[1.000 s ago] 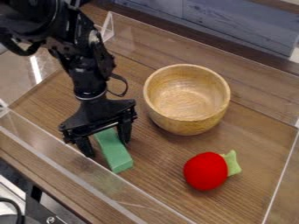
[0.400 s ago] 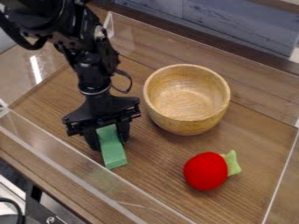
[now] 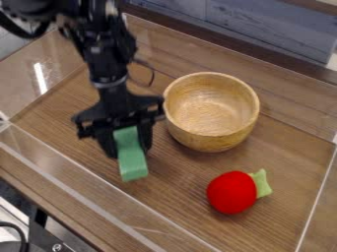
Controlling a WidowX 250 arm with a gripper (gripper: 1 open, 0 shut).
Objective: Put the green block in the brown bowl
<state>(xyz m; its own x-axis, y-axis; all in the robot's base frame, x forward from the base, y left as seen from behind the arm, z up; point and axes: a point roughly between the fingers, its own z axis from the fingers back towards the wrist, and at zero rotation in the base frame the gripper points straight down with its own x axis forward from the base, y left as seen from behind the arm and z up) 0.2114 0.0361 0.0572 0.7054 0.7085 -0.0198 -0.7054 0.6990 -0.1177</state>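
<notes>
Between the dark fingers of the gripper (image 3: 116,120), above the wooden table (image 3: 171,221), hangs the green block (image 3: 132,157), pinched at its upper end, its lower part sticking out below the fingertips. It points downward in the view, toward the near side of the table (whether its far end is clear of the wood all along, I cannot tell). The brown bowl (image 3: 211,106) stands to the right of the gripper in the view, near it, its mouth facing up and its pale inside showing; the block is outside it. Nearer the camera than the bowl, and well to the right of the block, sits a round red toy (image 3: 232,192) with a small pale green piece (image 3: 262,181) at its side.
</notes>
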